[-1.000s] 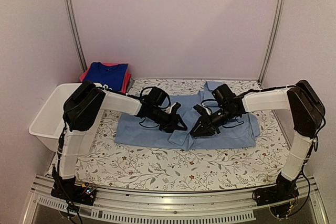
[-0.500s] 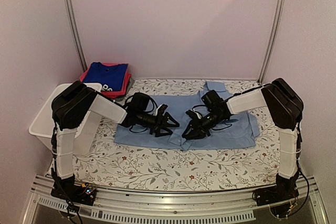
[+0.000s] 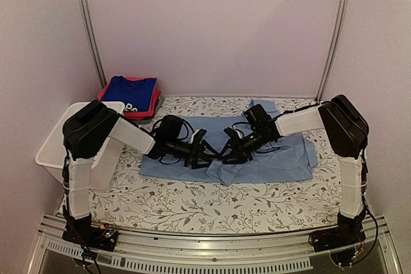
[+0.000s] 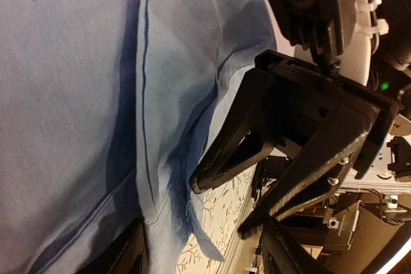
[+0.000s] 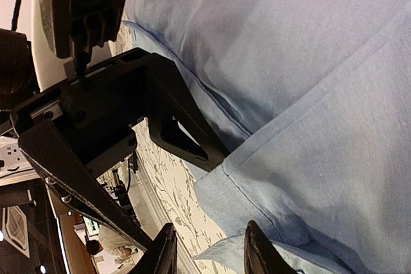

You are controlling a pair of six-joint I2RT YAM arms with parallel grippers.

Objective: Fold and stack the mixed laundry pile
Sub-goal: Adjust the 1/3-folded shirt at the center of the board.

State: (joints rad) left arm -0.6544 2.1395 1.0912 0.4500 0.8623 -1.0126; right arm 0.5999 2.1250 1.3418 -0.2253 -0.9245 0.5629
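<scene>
Where left gripper [image 3: 207, 153] faces right gripper [image 3: 230, 153], the pale-blue shirt [image 3: 277, 160] lies beneath.

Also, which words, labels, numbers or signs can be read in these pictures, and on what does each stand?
White print on the folded royal-blue cloth garment, far left: too small to read.
Large pale-blue button shirt: no text visible.
Nothing else legible in any view.

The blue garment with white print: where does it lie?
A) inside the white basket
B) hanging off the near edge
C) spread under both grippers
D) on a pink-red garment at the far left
D: the blue garment sits folded on the pink-red garment, behind the white basket, apart from the pale-blue shirt.
</scene>
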